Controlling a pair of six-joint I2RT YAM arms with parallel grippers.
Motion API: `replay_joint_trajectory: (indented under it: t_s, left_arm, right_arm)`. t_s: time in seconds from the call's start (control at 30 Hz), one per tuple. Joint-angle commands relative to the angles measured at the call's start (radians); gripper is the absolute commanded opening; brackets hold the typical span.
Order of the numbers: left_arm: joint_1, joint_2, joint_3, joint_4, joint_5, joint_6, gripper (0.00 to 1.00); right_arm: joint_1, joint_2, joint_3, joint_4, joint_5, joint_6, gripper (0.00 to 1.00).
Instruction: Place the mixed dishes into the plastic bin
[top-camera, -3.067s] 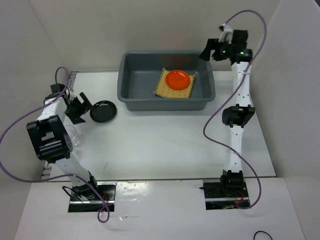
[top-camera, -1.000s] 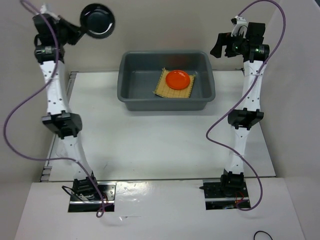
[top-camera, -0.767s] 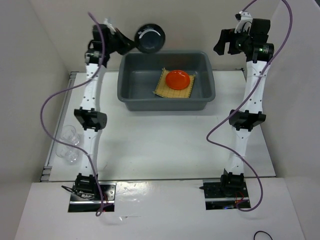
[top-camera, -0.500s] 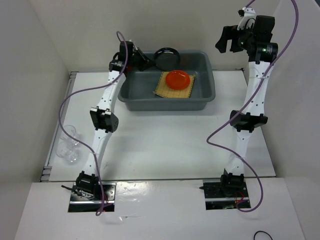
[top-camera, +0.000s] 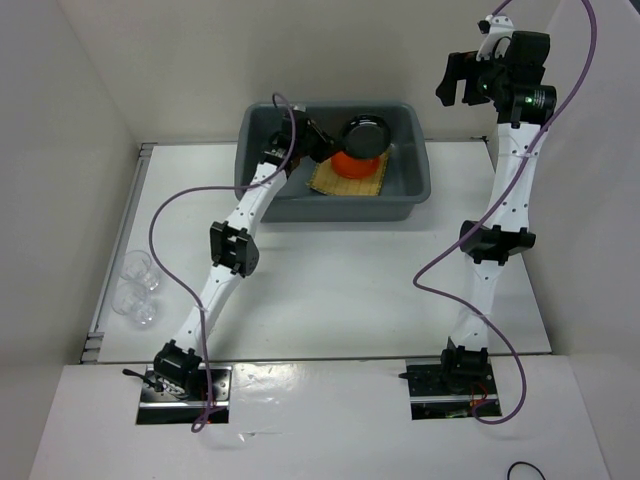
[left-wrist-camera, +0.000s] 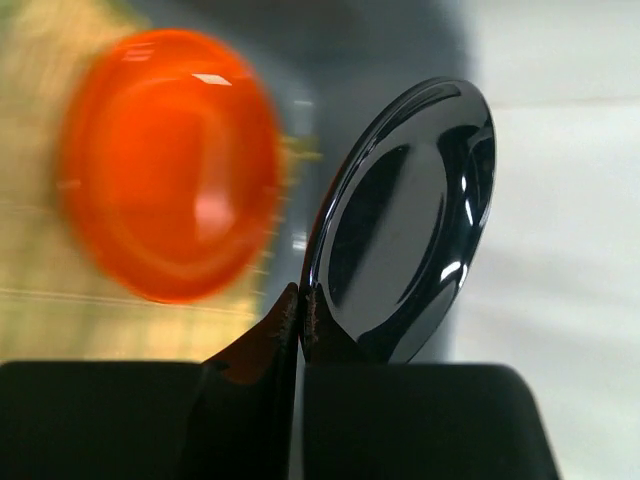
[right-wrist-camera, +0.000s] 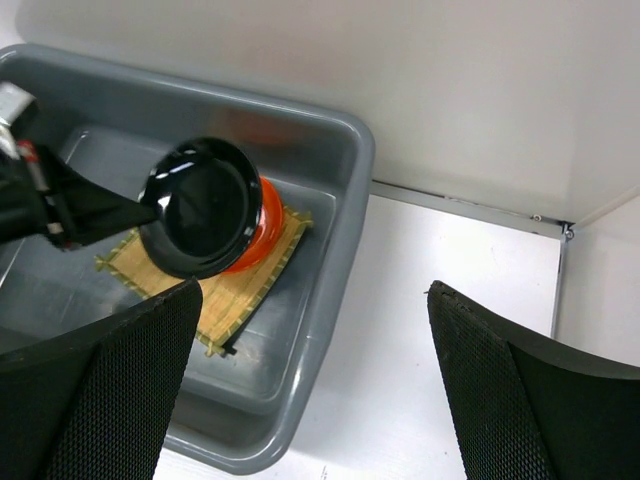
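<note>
While my left gripper (left-wrist-camera: 298, 312) pinches the rim of the one glossy round black plate (top-camera: 366, 134), that plate hangs tilted inside the grey-blue plastic bin (top-camera: 256, 182), over the single smooth orange plate (top-camera: 346, 166). The orange plate sits on the one square woven tan mat (top-camera: 343, 183) on the bin floor. The bin stands at the tabletop's far edge.

My left wrist view shows the fingers pressed together on the rim. The right wrist view shows the right gripper (right-wrist-camera: 312, 296), its mesh-textured fingers spread wide and empty, high by the bin's far right corner. Only the top view catches the clear glasses (top-camera: 135, 290) at the tabletop's left edge, at least two.
</note>
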Motion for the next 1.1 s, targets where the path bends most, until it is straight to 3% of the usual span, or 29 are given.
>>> replay_joint_trajectory:
  t_s: [0.0,0.3,0.53,0.7,0.8,0.9,0.97,1.07]
  left_arm:
    - [0.026,0.048,0.023,0.083,-0.019,-0.069,0.00]
    - [0.075,0.136,0.023,0.095,0.051,-0.069,0.01]
    - [0.075,0.159,0.023,0.105,0.092,-0.080,0.13]
    - [0.075,0.159,0.023,0.105,0.123,-0.080,0.27]
    - [0.066,0.159,0.023,0.096,0.143,-0.080,0.30]
    - [0.066,0.168,0.023,0.083,0.166,-0.080,0.57]
    - [0.066,0.157,0.023,0.095,0.187,-0.069,1.00]
    - [0.066,0.122,0.023,0.105,0.211,-0.058,1.00]
  right_arm:
    - [0.021,-0.045,0.015,-0.005,0.019,0.003,0.98]
    - [0.031,-0.026,0.015,-0.016,0.010,-0.006,0.98]
    - [0.041,-0.008,0.015,-0.016,0.010,-0.006,0.98]
    - [0.041,-0.008,0.015,-0.016,0.001,-0.006,0.98]
    - [0.041,-0.008,0.015,-0.016,-0.019,-0.006,0.98]
    - [0.041,-0.008,0.015,-0.016,-0.030,-0.006,0.98]
    - [0.041,-0.008,0.015,-0.016,-0.030,-0.006,0.98]
    - [0.041,-0.008,0.015,-0.025,-0.041,-0.006,0.98]
